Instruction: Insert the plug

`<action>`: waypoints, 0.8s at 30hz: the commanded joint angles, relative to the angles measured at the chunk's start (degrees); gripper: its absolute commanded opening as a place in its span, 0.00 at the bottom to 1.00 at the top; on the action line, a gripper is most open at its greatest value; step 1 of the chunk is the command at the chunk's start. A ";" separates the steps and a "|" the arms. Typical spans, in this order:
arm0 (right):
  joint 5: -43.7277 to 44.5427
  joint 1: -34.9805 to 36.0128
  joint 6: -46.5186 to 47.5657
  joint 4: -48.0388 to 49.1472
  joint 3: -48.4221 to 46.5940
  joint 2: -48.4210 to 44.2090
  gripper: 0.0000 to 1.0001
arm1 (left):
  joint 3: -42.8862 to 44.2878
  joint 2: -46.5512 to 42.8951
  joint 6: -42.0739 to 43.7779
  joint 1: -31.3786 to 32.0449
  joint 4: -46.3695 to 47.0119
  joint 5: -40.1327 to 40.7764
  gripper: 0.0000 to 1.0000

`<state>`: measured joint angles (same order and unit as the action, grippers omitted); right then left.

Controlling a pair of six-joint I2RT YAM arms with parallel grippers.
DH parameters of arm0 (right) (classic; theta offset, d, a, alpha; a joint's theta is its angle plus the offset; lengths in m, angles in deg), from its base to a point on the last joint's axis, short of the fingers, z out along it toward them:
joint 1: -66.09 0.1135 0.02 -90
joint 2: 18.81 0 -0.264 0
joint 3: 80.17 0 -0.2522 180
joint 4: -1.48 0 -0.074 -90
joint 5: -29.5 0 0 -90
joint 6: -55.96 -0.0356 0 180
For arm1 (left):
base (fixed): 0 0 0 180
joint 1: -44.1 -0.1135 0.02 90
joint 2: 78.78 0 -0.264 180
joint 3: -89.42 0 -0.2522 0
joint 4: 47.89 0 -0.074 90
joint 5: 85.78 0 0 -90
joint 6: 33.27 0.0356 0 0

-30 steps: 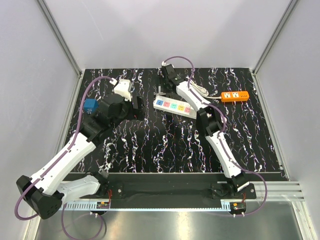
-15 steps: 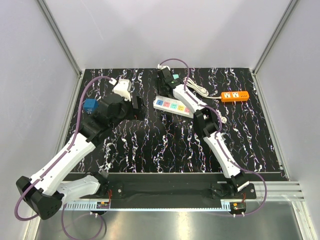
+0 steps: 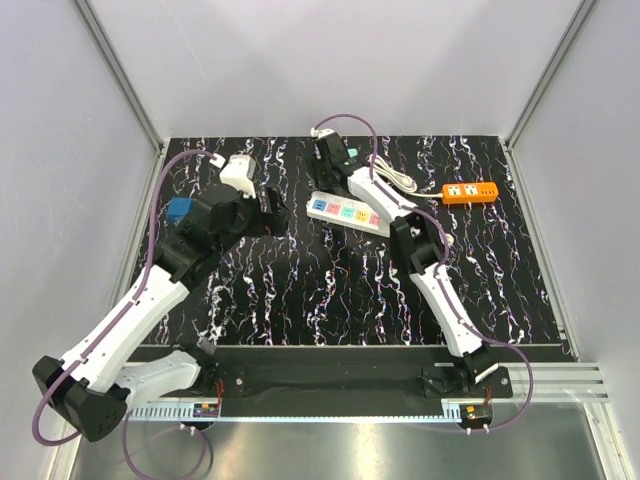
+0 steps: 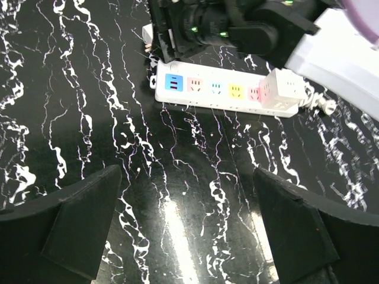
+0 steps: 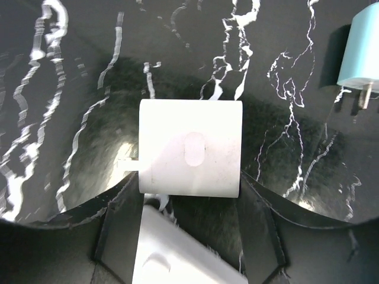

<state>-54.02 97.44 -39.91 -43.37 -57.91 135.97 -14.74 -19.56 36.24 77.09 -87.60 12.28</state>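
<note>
The right gripper (image 5: pixel 189 184) clamps the white plug (image 5: pixel 189 148) just beyond the power strip (image 3: pixel 348 213). Lift straight up, keep the prongs level, then align over a socket. The left gripper (image 4: pixel 189 225) stands wide, idle

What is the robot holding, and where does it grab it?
The right gripper pinches the white plug by its sides; the left gripper holds nothing.

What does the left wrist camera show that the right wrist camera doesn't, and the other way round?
Only the left wrist: the white power strip's coloured sockets, seen past the open left gripper. Only the right wrist: a pale teal plug apart from the white one at upper right. Both: the black marbled table, the white power strip and the white plug clamped in the right gripper.
</note>
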 commanded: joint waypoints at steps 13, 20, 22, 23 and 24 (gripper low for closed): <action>-15.35 4.24 2.27 25.18 56.05 -54.73 0.00 | 4.71 -1.30 -11.15 -13.91 1.17 -25.09 0.93; -20.28 8.63 -3.71 27.14 71.90 -71.17 0.00 | 8.75 2.82 -10.53 -14.62 1.17 -37.84 0.86; -19.58 10.74 -4.41 27.22 74.63 -73.38 0.00 | 9.28 4.58 -10.97 -14.62 1.08 -40.13 0.85; -19.32 11.27 -4.76 27.57 75.42 -75.31 0.00 | 9.28 5.02 -11.32 -14.62 1.17 -40.31 0.84; -18.53 12.06 -5.11 27.58 76.56 -76.20 0.00 | 9.20 5.37 -11.67 -14.62 1.17 -40.31 0.84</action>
<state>-71.83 107.43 -42.68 -20.40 16.82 64.54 -7.48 -15.78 25.92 62.69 -87.80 -22.26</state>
